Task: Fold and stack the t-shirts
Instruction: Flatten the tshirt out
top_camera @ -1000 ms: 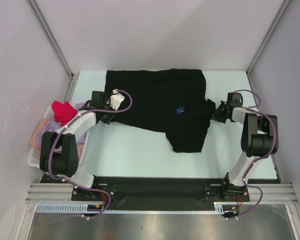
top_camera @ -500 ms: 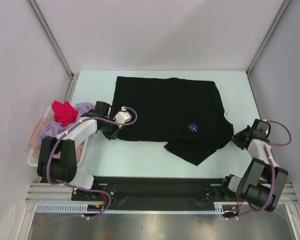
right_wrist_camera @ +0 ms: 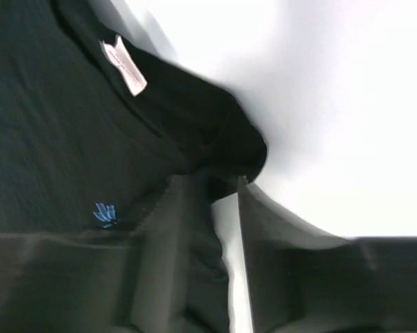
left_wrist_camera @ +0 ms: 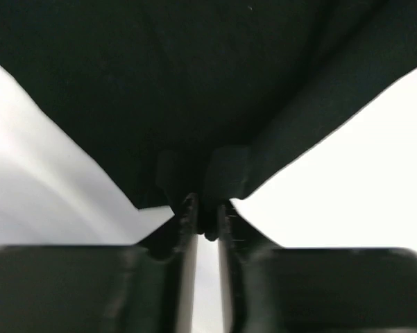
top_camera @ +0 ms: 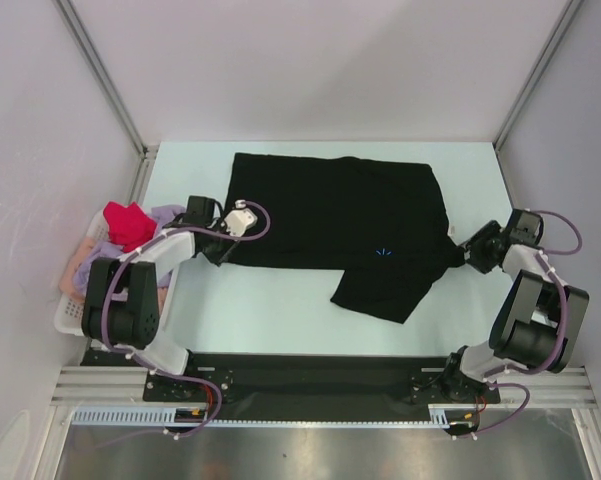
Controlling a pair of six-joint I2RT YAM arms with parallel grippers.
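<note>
**Black t-shirt (top_camera: 330, 210) lying between left gripper (top_camera: 218, 250) and right gripper (top_camera: 462, 252)**

The pale table (top_camera: 270, 300) takes up most of the top view, with walls on three sides. The black t-shirt lies spread over its far half. The cloth is mostly flat, and its far edge runs roughly straight. On the near right side, one part of it points toward the arm bases.

A white lattice basket (top_camera: 68, 315) stands off the table's left edge, beside the left arm. It holds a red shirt (top_camera: 127, 222) on top, a lavender shirt (top_camera: 168, 214) next to it, and a pale pink shirt (top_camera: 72, 270) lower down. All three are crumpled and lie well apart from the black one.

The left gripper is at the black shirt's near left corner. In the left wrist view its jaws stand narrow, with a fold of black cloth pinched between the fingertips (left_wrist_camera: 187, 208) and the rest fanning out beyond them. The right gripper is at the shirt's right edge. In the right wrist view a bunched, rolled hem of the cloth sits loose between its two fingers (right_wrist_camera: 168, 208), just above the bare table.

A white label (right_wrist_camera: 123, 64) shows on the cloth beyond that bunch. A tiny blue mark (top_camera: 382, 252) sits on the shirt's front toward its right side, and it also shows in the right wrist view (right_wrist_camera: 105, 213).
</note>
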